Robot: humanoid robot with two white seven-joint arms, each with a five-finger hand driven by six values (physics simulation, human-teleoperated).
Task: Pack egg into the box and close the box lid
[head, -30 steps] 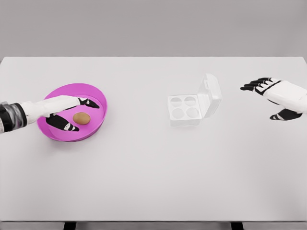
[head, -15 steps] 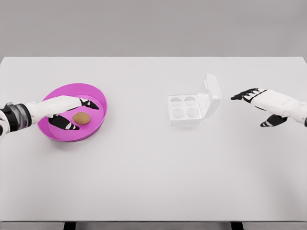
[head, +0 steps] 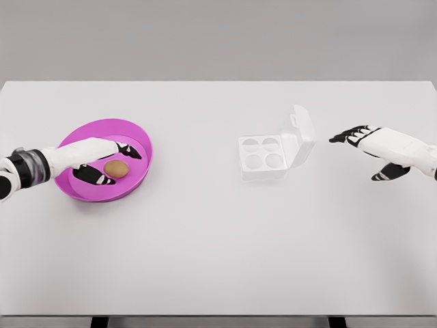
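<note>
Left hand (head: 95, 158): black-tipped fingers (head: 126, 150) spread over the inside of the magenta bowl (head: 140, 137), one set above the egg (head: 116, 169), the thumb side below and to its left. The fingertips lie just beside the egg; contact cannot be told from this angle. Nothing is gripped.

Egg: brown, smooth, oval, lying on the bowl floor just below the upper fingertips. It is the bowl's only content apart from the hand. Bowl: round, shallow, glossy magenta with a raised rim, resting on the table (head: 205, 260).

Right hand (head: 375, 147): fingers extended and relaxed, holding nothing, tips pointing toward the box (head: 263, 157), near its raised lid (head: 299, 135) but apart from it.

Box: white, matte, squarish with rounded corners, four round cups in two rows, all four empty. The lid stands up on the side nearest the right fingertips, hinged open. The box is well apart from the left fingers and the bowl.

Table: flat, plain white, matte.
</note>
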